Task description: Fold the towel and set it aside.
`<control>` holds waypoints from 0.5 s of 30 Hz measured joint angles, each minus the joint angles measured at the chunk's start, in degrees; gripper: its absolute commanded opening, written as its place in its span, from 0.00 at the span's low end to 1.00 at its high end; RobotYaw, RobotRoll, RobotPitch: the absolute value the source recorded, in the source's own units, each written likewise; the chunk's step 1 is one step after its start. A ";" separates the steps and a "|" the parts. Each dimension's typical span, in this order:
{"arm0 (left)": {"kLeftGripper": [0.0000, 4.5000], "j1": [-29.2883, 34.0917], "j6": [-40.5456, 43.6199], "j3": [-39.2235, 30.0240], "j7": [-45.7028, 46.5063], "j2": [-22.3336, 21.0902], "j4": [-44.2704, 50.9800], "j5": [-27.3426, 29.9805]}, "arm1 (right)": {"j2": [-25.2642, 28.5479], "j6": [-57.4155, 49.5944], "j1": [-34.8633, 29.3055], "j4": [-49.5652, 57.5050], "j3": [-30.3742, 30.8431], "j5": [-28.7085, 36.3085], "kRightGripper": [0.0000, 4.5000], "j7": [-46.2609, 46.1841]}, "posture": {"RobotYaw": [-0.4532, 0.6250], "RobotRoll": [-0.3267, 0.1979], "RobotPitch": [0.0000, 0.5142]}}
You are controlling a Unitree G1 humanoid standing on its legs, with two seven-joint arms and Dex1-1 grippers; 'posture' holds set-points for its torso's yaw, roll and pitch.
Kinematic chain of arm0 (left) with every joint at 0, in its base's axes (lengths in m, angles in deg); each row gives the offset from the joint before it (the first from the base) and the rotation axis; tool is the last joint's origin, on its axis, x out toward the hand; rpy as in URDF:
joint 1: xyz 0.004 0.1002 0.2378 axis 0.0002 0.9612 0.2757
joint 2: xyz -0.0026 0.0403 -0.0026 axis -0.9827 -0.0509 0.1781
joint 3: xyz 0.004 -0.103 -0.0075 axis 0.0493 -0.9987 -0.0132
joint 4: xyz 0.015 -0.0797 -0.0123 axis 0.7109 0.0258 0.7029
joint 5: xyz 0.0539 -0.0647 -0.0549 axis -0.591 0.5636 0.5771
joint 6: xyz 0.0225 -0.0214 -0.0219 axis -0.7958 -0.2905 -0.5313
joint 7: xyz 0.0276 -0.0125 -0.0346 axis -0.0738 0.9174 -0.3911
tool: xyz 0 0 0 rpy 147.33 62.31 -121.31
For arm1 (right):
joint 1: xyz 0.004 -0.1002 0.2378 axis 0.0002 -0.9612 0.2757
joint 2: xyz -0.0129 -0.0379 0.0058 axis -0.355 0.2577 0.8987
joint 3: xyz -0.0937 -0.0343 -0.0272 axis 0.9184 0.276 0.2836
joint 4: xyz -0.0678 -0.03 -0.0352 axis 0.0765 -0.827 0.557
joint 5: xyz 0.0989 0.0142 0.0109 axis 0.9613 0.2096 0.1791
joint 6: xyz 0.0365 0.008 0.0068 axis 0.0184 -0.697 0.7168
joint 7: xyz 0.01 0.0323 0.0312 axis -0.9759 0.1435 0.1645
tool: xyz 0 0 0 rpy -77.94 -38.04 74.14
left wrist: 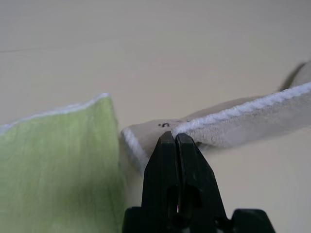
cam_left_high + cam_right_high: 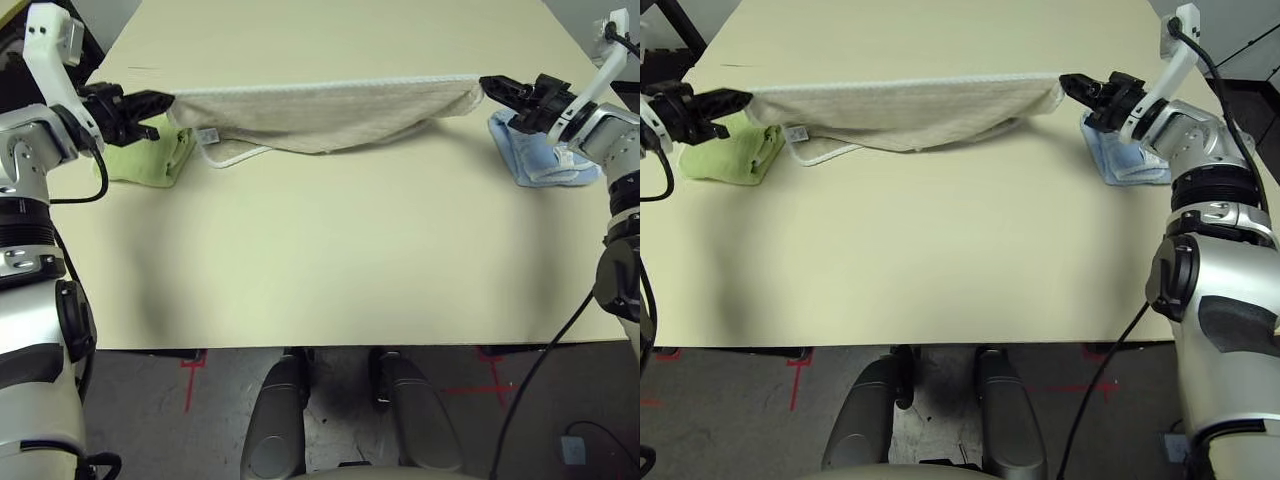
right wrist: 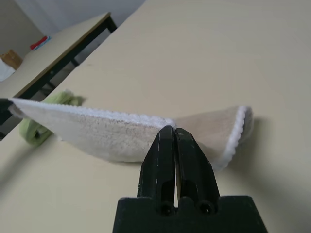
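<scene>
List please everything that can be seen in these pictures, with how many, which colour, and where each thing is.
table: one, cream, under everything.
beige towel: one, tan with white edging, stretched between the two grippers across the far part of the table, its middle sagging onto the top.
green towel: one, lime green, folded, on the table near the left gripper.
blue towel: one, light blue, folded, on the table under the right gripper.
left gripper: one, black, shut on the beige towel's left end.
right gripper: one, black, shut on the beige towel's right end.
</scene>
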 measured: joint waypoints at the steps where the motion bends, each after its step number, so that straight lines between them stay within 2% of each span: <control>1: 0.01 0.00 -0.85 -0.03 0.54 0.32 -0.03 -0.04 | -0.02 -0.47 -0.31 0.38 0.11 0.01 0.00 0.00 | 0.39 0.62 0.54; 8: 0.01 0.20 0.70 0.28 -0.27 0.57 -1.35 0.10 | 1.04 -7.01 -1.18 3.01 0.15 1.46 0.00 2.15 | 0.38 0.62 0.54; 10: 0.01 -2.94 -4.54 0.83 2.67 2.25 -7.07 -1.82 | 0.34 -2.75 0.51 0.79 1.17 -0.44 0.00 -2.13 | 0.37 0.62 0.54; 15: 0.01 -15.80 -34.36 -0.51 19.16 10.10 -22.05 -5.27 | -7.07 23.37 9.48 -8.16 -1.14 -3.21 0.00 -24.24 | 0.37 0.62 0.53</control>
